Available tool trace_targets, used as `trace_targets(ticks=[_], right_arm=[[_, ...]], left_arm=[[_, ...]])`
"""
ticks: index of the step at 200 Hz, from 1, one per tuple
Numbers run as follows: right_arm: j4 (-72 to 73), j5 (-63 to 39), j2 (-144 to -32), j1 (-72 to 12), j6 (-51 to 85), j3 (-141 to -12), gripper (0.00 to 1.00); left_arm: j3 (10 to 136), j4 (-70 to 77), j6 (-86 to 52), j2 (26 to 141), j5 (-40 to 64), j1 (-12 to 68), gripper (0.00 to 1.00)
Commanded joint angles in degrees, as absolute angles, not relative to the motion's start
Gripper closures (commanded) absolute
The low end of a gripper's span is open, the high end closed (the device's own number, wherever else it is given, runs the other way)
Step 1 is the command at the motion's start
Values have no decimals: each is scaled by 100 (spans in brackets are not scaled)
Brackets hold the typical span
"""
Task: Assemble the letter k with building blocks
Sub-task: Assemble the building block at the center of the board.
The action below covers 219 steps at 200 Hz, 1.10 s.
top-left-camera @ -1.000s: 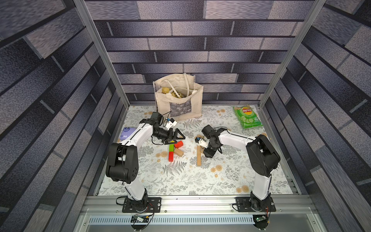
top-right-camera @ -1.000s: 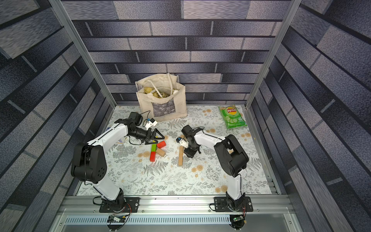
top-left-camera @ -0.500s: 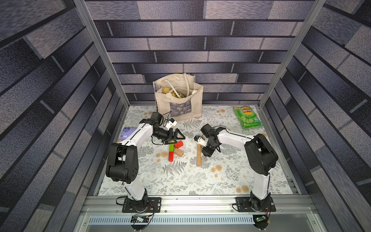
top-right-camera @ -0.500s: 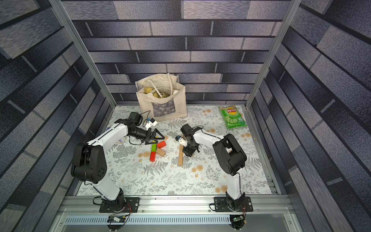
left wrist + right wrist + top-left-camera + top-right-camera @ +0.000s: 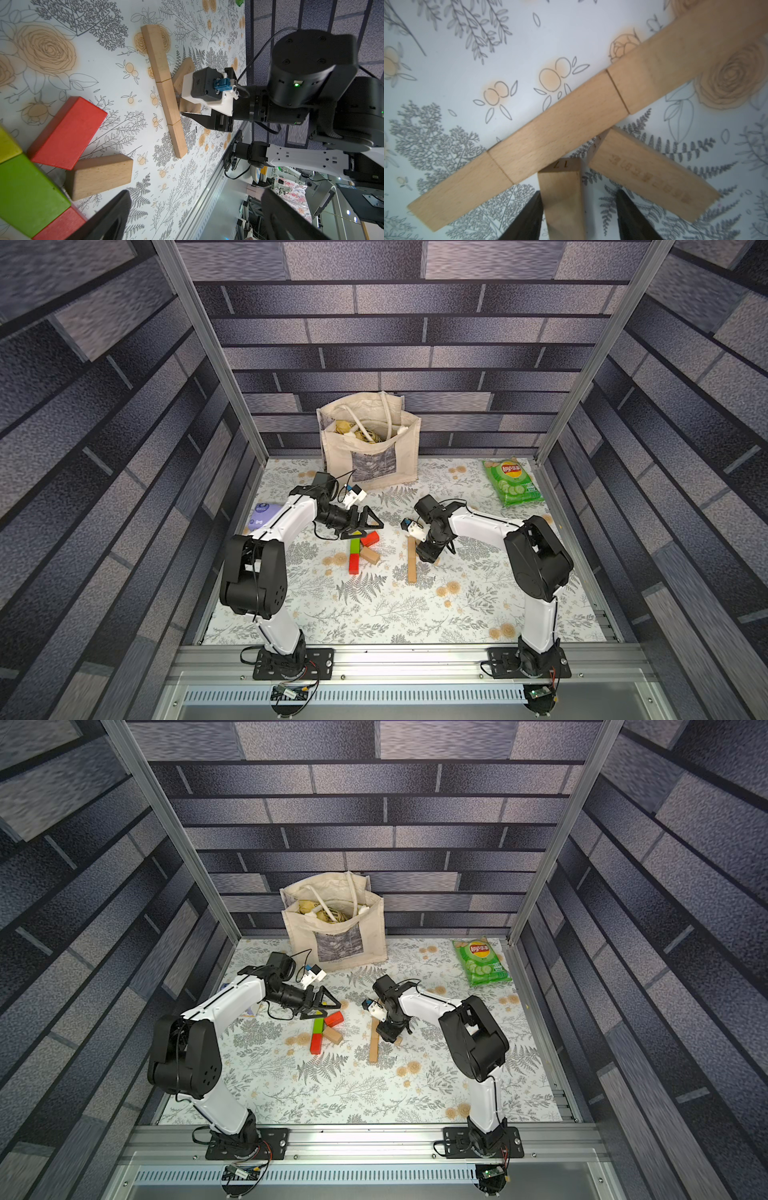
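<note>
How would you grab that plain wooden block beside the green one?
Probably from straight above, pinching across the long sides of the tan block, near its free end: it lies flat, its inner end crowded by the green block and slanted red block.

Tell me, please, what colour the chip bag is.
Green chip bag, clearest in a top view.

The left arm [image 5: 293, 516] and right arm [image 5: 484, 526] have white link shells between bulky black joint housings, each on a black base plate [image 5: 320, 659]. Thin black cables [image 5: 261, 47] loop at the wrists. The left gripper [image 5: 368, 526] has black triangular fingers. The right wrist camera [image 5: 204, 87] sits on a white bracket [image 5: 224, 101] with a blue plug [image 5: 220, 85]. A green light [image 5: 297, 84] glows on a joint.
</note>
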State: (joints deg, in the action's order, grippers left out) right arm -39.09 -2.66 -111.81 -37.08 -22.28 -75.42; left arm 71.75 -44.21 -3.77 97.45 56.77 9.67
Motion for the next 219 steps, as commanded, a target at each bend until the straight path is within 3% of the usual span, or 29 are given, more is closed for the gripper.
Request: trace_targets(ticks=[1,219], right_arm=[[-3938,-254,-11417,-3674,-2153,-7537,42],[-3912,-176,-11479,-3666,-2129,-7604,44]], left_arm=[[7345,-4534,-196,9783,5729,991,0],[7352,-4562,-183,9814,5738,1017,0]])
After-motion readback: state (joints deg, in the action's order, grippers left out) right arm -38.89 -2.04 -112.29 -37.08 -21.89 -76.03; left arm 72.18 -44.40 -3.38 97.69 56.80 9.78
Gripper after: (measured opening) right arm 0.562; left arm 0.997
